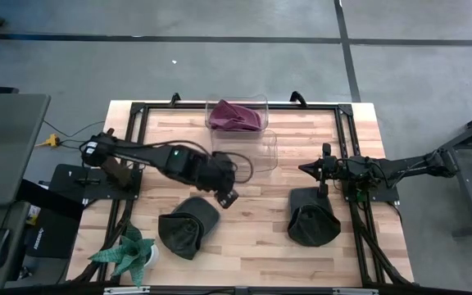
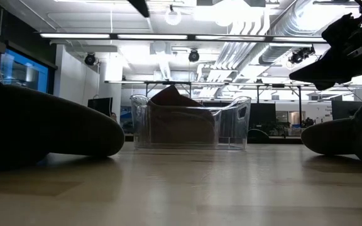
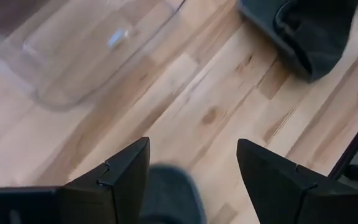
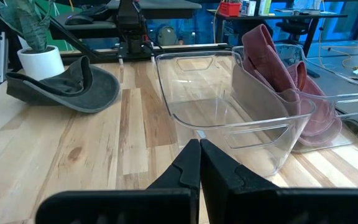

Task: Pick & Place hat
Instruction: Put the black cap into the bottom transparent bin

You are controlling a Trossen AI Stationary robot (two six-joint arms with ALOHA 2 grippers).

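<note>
Two dark grey hats lie on the wooden table: one (image 1: 188,226) near the front left, the other (image 1: 312,218) at the front right. A maroon hat (image 1: 236,115) sits in a clear bin (image 1: 262,103) at the far edge. My left gripper (image 1: 228,197) hangs open above the table's middle, just right of the left dark hat, tilted down over bare wood (image 3: 191,149). The right dark hat (image 3: 309,31) shows farther off in the left wrist view. My right gripper (image 1: 306,169) rests shut (image 4: 199,165) at the right, level, beyond the right dark hat.
An empty clear bin (image 1: 256,152) stands mid-table in front of the bin with the maroon hat, close to my left gripper's far side (image 3: 92,43). A potted plant (image 1: 129,254) is at the front left corner. A black frame (image 1: 138,115) borders the work area.
</note>
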